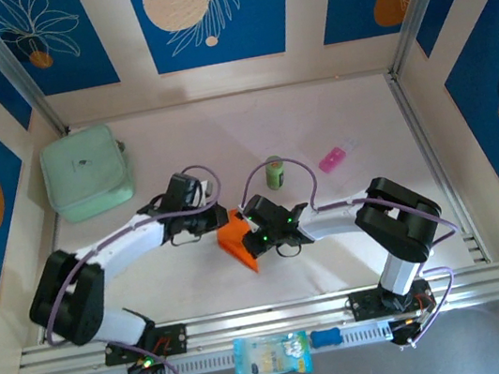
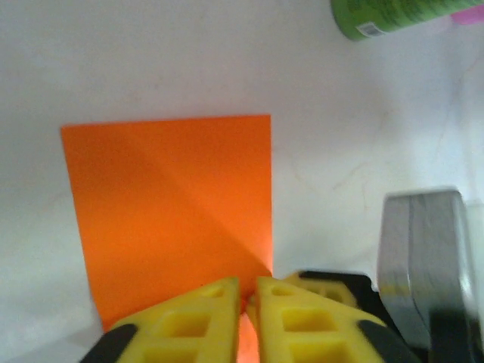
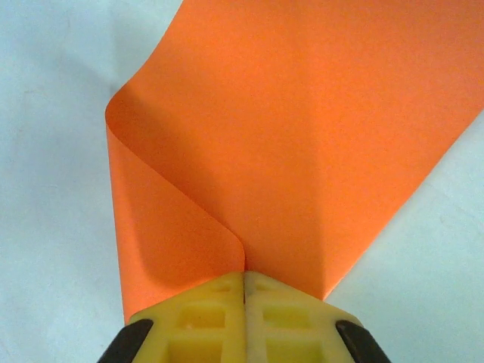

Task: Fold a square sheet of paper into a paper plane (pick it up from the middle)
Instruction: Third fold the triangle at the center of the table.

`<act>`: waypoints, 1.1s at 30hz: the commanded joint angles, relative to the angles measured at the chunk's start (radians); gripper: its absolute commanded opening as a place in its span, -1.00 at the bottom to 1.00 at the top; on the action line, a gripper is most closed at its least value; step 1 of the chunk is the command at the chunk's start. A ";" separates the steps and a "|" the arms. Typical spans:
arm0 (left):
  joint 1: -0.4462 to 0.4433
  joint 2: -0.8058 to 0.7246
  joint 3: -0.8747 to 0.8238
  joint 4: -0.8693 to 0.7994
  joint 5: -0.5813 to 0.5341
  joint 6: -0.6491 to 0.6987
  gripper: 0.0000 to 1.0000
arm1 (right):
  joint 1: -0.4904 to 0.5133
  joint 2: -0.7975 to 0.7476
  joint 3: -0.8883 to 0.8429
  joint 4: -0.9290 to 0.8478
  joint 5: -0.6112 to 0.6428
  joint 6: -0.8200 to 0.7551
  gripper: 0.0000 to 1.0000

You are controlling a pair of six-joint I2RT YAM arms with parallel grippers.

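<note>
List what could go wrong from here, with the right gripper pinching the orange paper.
1. Only the right gripper pinches the thin bright orange paper sheet; pulling hard could tear it.
2. In the right wrist view the sheet bends in a loose curl, not a pressed crease, so the fold may land crooked.
3. The small green can sits just beyond the sheet; a sweeping move might knock it.

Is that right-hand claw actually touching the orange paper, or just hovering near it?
Touching. The right wrist view shows the right gripper shut, with the square sheet of paper pinched at its fingertips and curling out from them.
</note>
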 commanded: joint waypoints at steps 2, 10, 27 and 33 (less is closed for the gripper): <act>0.006 -0.126 -0.155 0.175 0.106 -0.157 -0.88 | 0.011 0.009 -0.030 -0.031 0.026 0.018 -0.93; -0.022 -0.162 -0.322 0.414 0.157 -0.288 -1.00 | 0.022 0.006 -0.032 -0.039 0.036 0.030 -0.93; -0.086 -0.001 -0.332 0.491 0.155 -0.300 -1.00 | 0.026 -0.010 -0.057 -0.046 0.061 0.037 -0.92; -0.091 0.027 -0.329 0.487 0.152 -0.299 -1.00 | 0.025 -0.004 -0.065 -0.041 0.058 0.035 -0.93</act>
